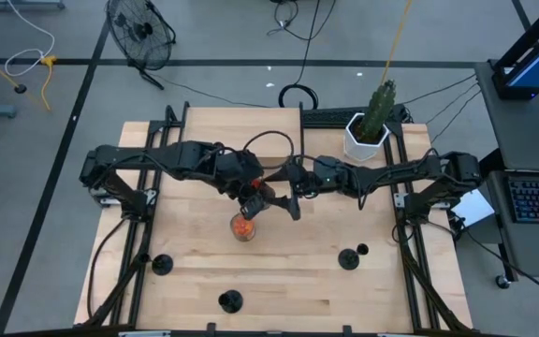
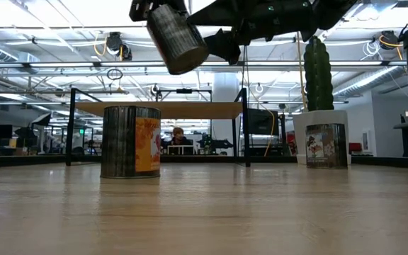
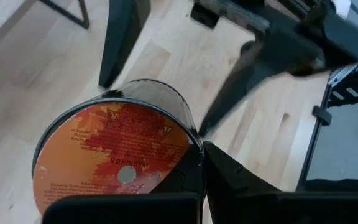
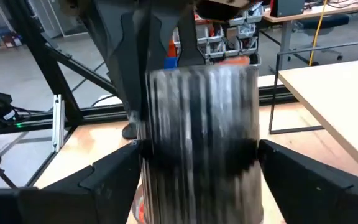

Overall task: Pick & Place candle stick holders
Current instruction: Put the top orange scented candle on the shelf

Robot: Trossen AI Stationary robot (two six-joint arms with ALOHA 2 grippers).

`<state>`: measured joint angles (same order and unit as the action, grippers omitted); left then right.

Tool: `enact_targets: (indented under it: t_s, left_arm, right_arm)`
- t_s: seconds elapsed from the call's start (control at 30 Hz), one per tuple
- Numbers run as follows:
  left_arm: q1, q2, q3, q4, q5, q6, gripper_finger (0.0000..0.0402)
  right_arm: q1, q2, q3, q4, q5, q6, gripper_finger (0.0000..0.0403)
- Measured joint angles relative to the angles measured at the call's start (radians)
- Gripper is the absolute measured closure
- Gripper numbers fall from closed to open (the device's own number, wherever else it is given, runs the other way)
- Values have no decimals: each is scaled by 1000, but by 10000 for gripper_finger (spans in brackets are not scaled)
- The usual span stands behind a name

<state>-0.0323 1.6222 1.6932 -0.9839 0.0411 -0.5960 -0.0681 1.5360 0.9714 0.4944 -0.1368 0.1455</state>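
Four black candle stick holders stand on their round bases near the table's front; no gripper is near them. Above the table's middle my left gripper is shut on a dark ribbed candle jar, which hangs tilted in the air. The end of the jar facing the left wrist carries a round orange label. My right gripper comes level from the right and is open. Its fingers stand on either side of the jar. My left gripper holds the jar by the rim of its labelled end, slanting down from the table's left. Whether one finger is inside, its own fingers hide. The jar hangs tilted below it, clear of the table. My right gripper: I cannot tell whether its fingers touch the jar's sides.
A second ribbed jar with an orange label stands on the table under the grippers. A third jar stands before the white cactus pot at the back right. Bare wood lies between the holders in front.
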Motion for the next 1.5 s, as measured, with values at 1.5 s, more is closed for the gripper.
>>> enact_targets:
  t_s: [1.5]
  left_arm:
    - [-10, 67, -1, 11, 33, -12, 401]
  right_arm:
    - [18, 146, 41, 82, -106, 57, 54]
